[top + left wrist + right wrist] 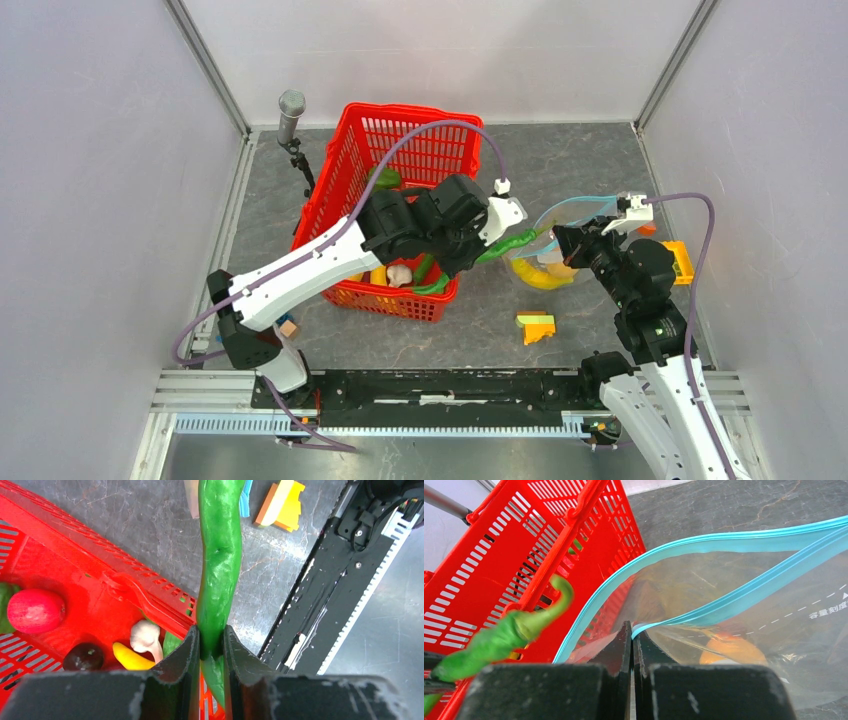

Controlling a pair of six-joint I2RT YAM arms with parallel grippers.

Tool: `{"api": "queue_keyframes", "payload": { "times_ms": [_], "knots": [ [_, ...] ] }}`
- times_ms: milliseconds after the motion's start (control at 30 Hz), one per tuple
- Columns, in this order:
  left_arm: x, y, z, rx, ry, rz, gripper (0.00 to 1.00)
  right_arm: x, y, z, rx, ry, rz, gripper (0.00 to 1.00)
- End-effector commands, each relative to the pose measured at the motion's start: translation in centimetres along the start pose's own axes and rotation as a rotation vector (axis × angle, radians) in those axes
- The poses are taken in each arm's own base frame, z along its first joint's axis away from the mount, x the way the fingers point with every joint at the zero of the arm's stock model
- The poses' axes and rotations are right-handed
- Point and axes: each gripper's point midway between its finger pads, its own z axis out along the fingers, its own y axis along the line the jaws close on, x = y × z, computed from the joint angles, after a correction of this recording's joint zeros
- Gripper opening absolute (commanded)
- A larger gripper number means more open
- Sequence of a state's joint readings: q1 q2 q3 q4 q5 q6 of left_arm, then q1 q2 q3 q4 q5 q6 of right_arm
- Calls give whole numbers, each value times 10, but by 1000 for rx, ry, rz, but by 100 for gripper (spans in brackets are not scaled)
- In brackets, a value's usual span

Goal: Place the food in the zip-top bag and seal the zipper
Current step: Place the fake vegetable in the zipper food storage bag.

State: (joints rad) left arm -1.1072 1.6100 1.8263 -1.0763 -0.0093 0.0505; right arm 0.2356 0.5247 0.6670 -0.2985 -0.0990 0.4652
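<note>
The left pincer is narrow, its 2 fingers clamped on the lower part of a long green pepper. The pepper runs out from the fingertips, across the rim of the red basket and over the grey table. In the top view it is held in the air just right of the basket's right wall, its tip pointing at the zip-top bag. From the right wrist the pepper's curled stem shows left of the bag's mouth, near it but apart.

The right pincer is pressed together on the bag's near lip, pinching the end of the light blue zipper. The zipper's 2 strips stand apart, the far one arching up, so the mouth gapes toward the basket. The bag is held up to the right of the basket, with a yellow banana and something orange inside.

In the basket lie a red apple, a white garlic bulb, a small yellow piece and a dark eggplant.

On the table near the bag sits a block stack; a yellow crate is at the bag's right.
</note>
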Motion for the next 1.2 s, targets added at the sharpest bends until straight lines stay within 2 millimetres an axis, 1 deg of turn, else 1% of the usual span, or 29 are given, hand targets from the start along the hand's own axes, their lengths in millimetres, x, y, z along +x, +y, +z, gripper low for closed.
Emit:
{"api": "queue_keyframes", "payload": {
  "times_ms": [0,300,433,567,633,733,867,900,967,1033,1167],
  "knots": [
    [0,-4,-9,-4,38,63,2,-12,9,0,-47,-46,-37,0],
    [-1,7,6,-87,140,40,2,-11,16,-2,-91,-22,-103,0],
    [-6,16,15,-149,164,8,2,-10,19,-3,-108,-5,-133,0],
    [-22,14,17,-147,124,-23,2,-9,21,-5,-125,12,-163,0],
    [-25,14,18,-145,125,-24,2,-7,20,-7,-124,30,-186,0],
    [-23,7,24,-108,153,-12,2,-5,22,-9,-143,45,-216,0],
    [-11,2,38,-81,227,32,2,-7,28,-11,-177,38,-228,0],
    [-8,2,40,-83,246,33,2,-8,29,-12,-179,35,-230,0],
    [-8,6,40,-112,256,21,2,-9,31,-12,-187,38,-240,0],
    [-12,10,39,-134,247,18,2,-8,33,-11,-202,48,-246,0],
    [-26,7,35,-128,194,-29,2,-2,33,-9,-215,71,-247,0]
  ]
}}
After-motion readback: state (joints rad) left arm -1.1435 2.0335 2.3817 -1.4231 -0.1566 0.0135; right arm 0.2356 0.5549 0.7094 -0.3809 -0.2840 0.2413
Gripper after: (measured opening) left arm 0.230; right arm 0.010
